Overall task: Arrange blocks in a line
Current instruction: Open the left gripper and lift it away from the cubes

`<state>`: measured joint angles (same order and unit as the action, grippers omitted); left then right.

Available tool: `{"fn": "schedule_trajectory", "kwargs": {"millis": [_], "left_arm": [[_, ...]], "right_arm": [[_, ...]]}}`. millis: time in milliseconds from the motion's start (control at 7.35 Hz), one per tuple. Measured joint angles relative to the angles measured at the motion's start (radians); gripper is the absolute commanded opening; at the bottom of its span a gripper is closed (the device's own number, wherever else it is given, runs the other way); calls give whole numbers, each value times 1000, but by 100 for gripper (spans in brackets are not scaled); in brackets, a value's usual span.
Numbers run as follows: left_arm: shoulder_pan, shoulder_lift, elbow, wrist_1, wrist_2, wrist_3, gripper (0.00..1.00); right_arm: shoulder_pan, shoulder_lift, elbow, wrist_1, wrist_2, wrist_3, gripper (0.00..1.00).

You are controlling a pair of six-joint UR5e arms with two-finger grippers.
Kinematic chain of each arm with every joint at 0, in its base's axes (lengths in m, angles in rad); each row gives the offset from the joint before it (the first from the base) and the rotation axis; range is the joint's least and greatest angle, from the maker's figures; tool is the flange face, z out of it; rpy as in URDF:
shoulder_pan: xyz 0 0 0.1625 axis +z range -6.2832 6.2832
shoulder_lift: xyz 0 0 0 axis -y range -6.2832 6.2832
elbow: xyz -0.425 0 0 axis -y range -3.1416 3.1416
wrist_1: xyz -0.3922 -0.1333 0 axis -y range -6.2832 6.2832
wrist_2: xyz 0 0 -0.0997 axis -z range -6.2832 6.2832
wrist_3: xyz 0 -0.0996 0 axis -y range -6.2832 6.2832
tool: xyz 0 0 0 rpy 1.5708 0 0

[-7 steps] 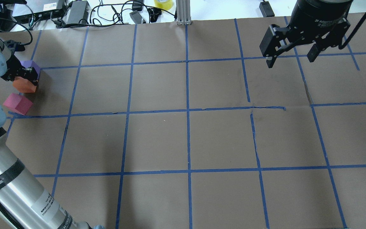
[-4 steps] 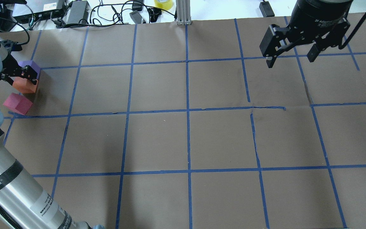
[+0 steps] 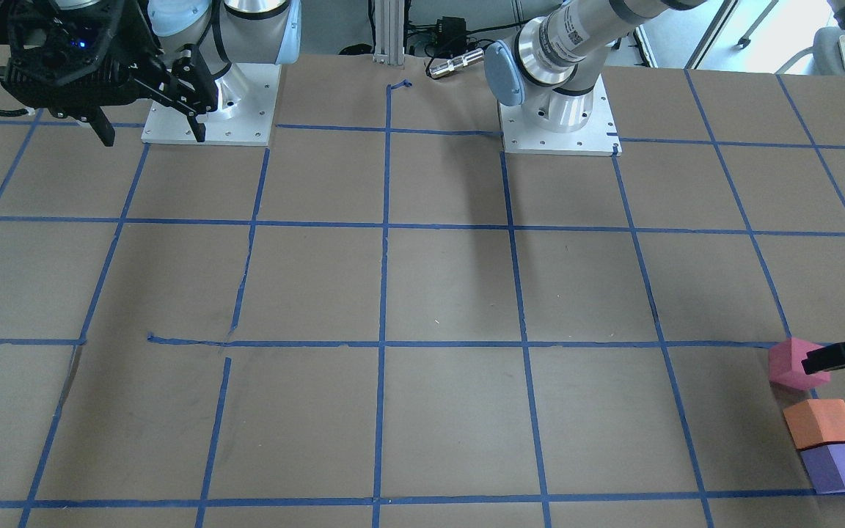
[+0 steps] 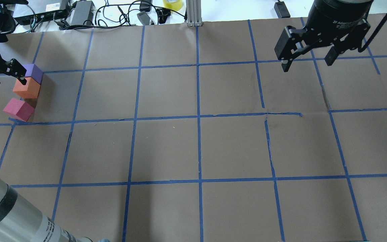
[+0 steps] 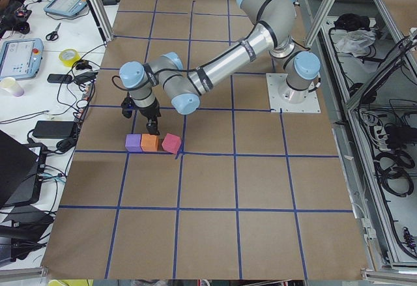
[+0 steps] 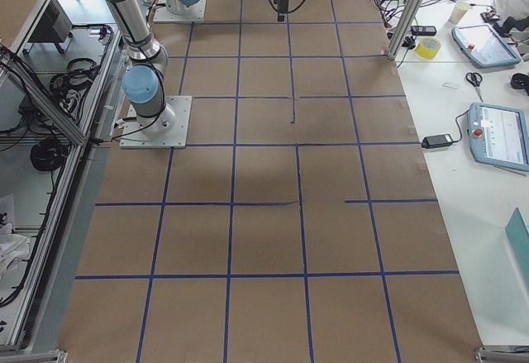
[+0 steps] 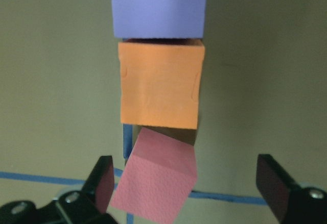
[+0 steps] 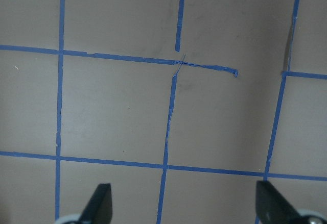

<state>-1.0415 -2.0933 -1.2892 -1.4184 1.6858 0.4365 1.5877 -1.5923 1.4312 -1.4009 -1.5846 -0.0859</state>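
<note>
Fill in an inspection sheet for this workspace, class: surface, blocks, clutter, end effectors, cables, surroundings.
Surface: brown paper table with blue tape grid; tape broken near the middle.
Job's things: purple block and orange block meet squarely; pinkish-red block follows, turned askew.
Clutter: nothing seen on the table.
End effectors: left end effector open above the blocks, empty; right end effector open, empty, over bare grid.
Cables: cables and power bricks beyond the far edge.
Surroundings: yellow tape roll, teach pendants on the side bench.

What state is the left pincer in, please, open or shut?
Open: the left pincer holds nothing, its fingers wide apart in the wrist view.
</note>
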Motion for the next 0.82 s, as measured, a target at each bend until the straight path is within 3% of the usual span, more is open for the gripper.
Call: {"fn": "schedule_trajectory", "kwargs": {"millis": [272,816], "left_arm": [[-106,165,-8,-171,-3,-113,100],[-404,347,-24,-166,0,-482,100]], "right_arm": [[0,0,0,0,0,0,100],[-1,0,-1,0,-1,0,100]]}}
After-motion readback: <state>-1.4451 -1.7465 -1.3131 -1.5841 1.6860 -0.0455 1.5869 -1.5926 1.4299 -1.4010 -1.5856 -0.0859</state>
